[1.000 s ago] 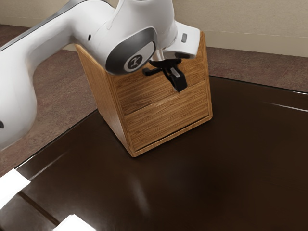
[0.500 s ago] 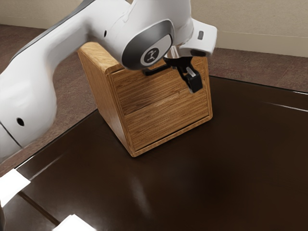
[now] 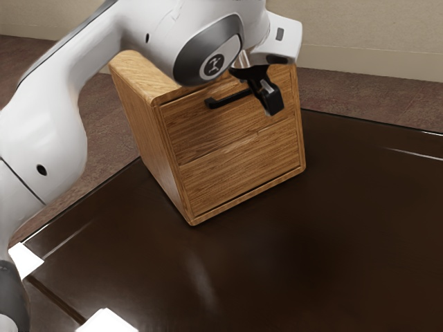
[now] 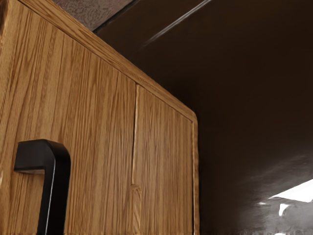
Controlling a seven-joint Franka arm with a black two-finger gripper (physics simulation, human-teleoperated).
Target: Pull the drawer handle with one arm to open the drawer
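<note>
**Ana:** Where was the arm [image 3: 104, 76]?

**Ben:** It came in behind the claw [image 3: 272, 102], a white bulk hanging over the back of the wooden cabinet [image 3: 228, 162].

**Ana:** And the drawer handle [image 3: 232, 97]?

**Ben:** It was a black bar on the upper drawer [image 3: 208, 131], running out from the claw toward the arm's side. The claw sat at the bar's far end. Whether it was apart, together or clamped on the bar, I could not tell.

**Ana:** Was the drawer out?

**Ben:** In the wrist view its front looked level with the lower drawer [image 3: 242, 173], with only a thin seam between them. The handle's bent end [image 4: 49, 186] stood off the wood, close to the claw.

**Ana:** And beyond the claw?

**Ben:** The dark glossy table [image 3: 346, 242] lay below and past it, and the cabinet stood on that.
</note>
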